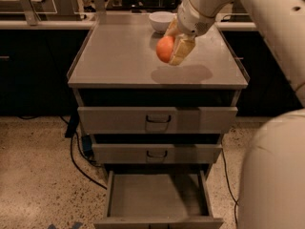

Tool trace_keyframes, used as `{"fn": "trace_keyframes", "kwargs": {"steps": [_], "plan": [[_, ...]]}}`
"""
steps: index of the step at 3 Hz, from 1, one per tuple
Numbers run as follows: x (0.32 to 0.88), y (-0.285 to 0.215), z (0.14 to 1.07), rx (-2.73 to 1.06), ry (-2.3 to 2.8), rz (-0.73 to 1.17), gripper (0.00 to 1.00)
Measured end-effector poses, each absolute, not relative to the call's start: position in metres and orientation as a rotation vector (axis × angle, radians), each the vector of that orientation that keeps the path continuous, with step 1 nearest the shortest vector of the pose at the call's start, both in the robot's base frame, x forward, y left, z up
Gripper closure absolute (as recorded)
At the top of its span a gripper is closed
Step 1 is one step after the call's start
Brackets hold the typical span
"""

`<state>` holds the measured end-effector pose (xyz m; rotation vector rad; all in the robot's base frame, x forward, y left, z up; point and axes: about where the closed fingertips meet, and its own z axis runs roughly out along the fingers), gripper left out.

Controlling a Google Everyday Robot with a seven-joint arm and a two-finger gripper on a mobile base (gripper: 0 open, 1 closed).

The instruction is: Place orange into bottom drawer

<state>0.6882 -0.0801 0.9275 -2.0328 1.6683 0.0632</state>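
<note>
The orange is held in my gripper, lifted above the grey cabinet top, with its shadow on the surface below. The gripper's pale fingers are closed around the fruit, and the arm comes in from the upper right. The bottom drawer is pulled open at the foot of the cabinet; its flat grey inside is bare. It lies well below and in front of the gripper.
A white bowl stands at the back of the cabinet top behind the gripper. Two shut drawers with dark handles sit above the open one. Black cables lie on the speckled floor to the left. My white arm body fills the lower right.
</note>
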Motion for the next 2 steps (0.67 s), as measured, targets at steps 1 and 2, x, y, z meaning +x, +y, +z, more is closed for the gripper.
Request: {"fn": "trace_keyframes", "kwargs": {"steps": [1, 2], "plan": [[0.636, -0.092, 0.944, -1.983, 1.612, 0.096, 1.0], [0.595, -0.111, 0.918, -1.932, 1.574, 0.235, 1.0]]}}
